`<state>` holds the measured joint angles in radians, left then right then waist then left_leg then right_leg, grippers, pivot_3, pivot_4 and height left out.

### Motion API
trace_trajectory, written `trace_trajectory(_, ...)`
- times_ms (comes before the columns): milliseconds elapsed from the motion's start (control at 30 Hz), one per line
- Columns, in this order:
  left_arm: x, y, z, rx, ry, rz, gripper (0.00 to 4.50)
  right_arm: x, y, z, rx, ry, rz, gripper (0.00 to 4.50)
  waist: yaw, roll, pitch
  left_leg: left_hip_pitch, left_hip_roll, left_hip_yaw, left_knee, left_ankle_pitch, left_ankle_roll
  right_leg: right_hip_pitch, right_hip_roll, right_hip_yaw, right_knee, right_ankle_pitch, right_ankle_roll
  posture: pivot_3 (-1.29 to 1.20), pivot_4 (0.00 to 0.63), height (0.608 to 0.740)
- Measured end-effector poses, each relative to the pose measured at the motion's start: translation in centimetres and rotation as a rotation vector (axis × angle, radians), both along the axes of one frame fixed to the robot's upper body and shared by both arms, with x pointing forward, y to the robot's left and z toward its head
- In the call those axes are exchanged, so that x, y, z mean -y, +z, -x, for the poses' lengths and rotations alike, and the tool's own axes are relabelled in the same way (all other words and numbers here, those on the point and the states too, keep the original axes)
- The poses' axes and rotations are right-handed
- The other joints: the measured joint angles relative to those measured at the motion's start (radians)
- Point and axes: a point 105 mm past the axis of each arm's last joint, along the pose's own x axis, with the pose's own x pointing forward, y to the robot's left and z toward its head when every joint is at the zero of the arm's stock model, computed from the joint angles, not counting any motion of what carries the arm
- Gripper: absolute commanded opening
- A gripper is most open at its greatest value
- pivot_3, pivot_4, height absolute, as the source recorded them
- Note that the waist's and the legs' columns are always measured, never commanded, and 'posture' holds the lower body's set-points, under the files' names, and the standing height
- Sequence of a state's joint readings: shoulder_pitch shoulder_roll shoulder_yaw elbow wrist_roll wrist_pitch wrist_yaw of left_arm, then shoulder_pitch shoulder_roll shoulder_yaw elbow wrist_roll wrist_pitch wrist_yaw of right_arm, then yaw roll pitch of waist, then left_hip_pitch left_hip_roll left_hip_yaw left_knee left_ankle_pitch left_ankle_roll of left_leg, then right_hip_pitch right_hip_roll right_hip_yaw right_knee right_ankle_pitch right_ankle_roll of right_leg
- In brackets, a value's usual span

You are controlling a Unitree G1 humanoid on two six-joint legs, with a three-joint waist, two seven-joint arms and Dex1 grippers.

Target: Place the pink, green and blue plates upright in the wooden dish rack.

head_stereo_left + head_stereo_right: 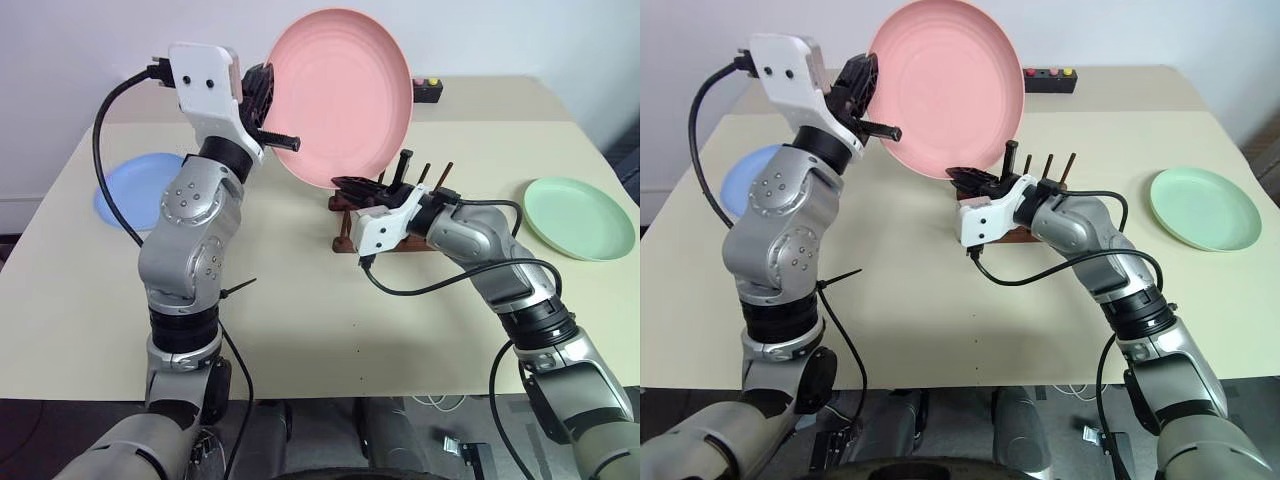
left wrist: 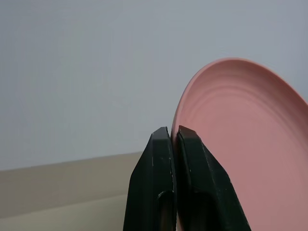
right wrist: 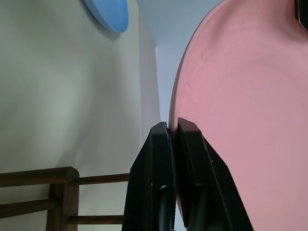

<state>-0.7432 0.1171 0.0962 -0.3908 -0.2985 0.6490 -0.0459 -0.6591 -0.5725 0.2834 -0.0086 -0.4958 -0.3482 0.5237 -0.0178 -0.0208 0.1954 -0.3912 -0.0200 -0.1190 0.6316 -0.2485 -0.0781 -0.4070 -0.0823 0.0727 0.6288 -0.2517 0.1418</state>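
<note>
Plates: blue plate (image 1: 140,188) lay flat far L | L gripper (image 1: 266,103) pinched pink plate (image 1: 340,97) rim, held up over wooden dish rack (image 1: 392,205) | R gripper (image 1: 965,179) pressed shut on lower rim | green plate (image 1: 580,217) flat far R | judged light, stiff, slick plastic; best gripped at rim.

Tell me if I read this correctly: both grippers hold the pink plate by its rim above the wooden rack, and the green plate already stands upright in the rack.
One detail is wrong. The green plate lies flat on the table, to the right of the wooden rack, as the left eye view shows. The rest holds: the left gripper and the right gripper both hold the pink plate by its rim above the rack.
</note>
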Motion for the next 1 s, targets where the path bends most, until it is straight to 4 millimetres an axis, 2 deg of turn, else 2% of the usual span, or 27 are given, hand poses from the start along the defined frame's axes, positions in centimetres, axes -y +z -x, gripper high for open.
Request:
trace_trajectory(100,0.2,0.4,0.4,0.014,-0.039,0.034,2.84,0.0,0.0,0.0,0.012,-0.005,0.004,0.00,0.000,0.000,0.000,0.000,0.000,0.000,0.000,0.000,0.000,0.000,0.000,0.000,0.000,0.000,0.000,0.00,0.150,0.740)
trace_trajectory(200,-1.1,1.2,0.6,0.055,-0.029,0.105,4.27,0.3,0.1,-0.1,0.031,-0.013,0.016,0.00,-0.003,0.000,0.000,0.000,0.000,0.000,0.000,0.000,0.000,0.000,0.000,0.000,0.000,0.000,0.000,0.00,0.150,0.740)
trace_trajectory(300,-4.1,2.9,0.9,0.122,0.051,0.217,4.40,1.2,0.3,-0.4,0.049,-0.035,0.022,0.00,0.000,0.000,0.000,0.000,0.000,0.000,0.000,0.000,0.000,0.000,0.000,0.000,0.000,0.000,0.000,0.00,0.150,0.740)
trace_trajectory(400,-7.8,4.4,1.3,0.192,0.162,0.275,4.40,2.1,1.6,-0.5,0.056,-0.047,-0.046,0.00,-0.001,0.000,0.000,0.000,0.000,0.000,0.000,0.000,0.000,0.000,0.000,0.000,0.000,0.000,0.000,0.00,0.150,0.740)
trace_trajectory(467,-9.4,4.3,1.1,0.190,0.214,0.236,4.40,3.3,3.0,-0.6,0.034,-0.063,-0.142,0.00,-0.001,0.000,0.000,0.000,0.000,0.000,0.000,0.000,0.000,0.000,0.000,0.000,0.000,0.000,0.000,0.00,0.150,0.740)
trace_trajectory(533,-10.0,3.5,0.7,0.165,0.224,0.181,4.40,4.6,4.1,-0.7,-0.012,-0.074,-0.244,0.00,0.001,0.000,0.000,0.000,0.000,0.000,0.000,0.000,0.000,0.001,0.000,0.000,0.000,0.000,0.000,0.00,0.150,0.740)
trace_trajectory(600,-10.1,2.0,0.5,0.131,0.211,0.079,4.40,5.5,4.8,-0.2,-0.095,-0.053,-0.346,0.00,0.000,0.000,0.000,0.000,0.000,0.000,0.000,0.000,0.000,0.002,0.000,0.000,0.000,0.000,0.000,0.00,0.150,0.740)
trace_trajectory(633,-9.9,0.4,0.4,0.097,0.188,-0.011,4.40,6.2,5.0,0.3,-0.190,-0.022,-0.430,0.00,0.000,0.000,0.000,0.000,0.000,0.000,0.000,0.000,0.000,0.002,0.000,0.000,0.000,0.000,0.000,0.00,0.150,0.740)
trace_trajectory(733,-9.6,-3.9,0.2,-0.018,0.101,-0.091,4.40,7.7,5.0,1.4,-0.395,0.034,-0.574,0.00,-0.001,0.000,0.000,0.000,0.000,0.000,0.000,0.000,0.000,0.001,0.000,0.000,0.000,0.000,0.000,0.00,0.150,0.740)
trace_trajectory(900,-8.6,-11.8,2.2,-0.250,-0.120,-0.294,4.40,10.5,4.9,3.2,-0.635,0.090,-0.736,0.00,-0.003,0.001,0.000,0.001,0.000,0.000,0.000,0.000,0.001,0.001,0.000,0.000,0.001,0.000,-0.001,0.00,0.150,0.740)
trace_trajectory(1000,-6.8,-15.1,4.2,-0.351,-0.278,-0.414,4.40,11.6,5.3,3.6,-0.717,0.121,-0.837,0.00,-0.002,0.001,0.001,0.001,0.000,0.000,0.000,0.000,0.001,0.001,0.000,0.000,0.001,-0.001,-0.002,0.00,0.150,0.740)
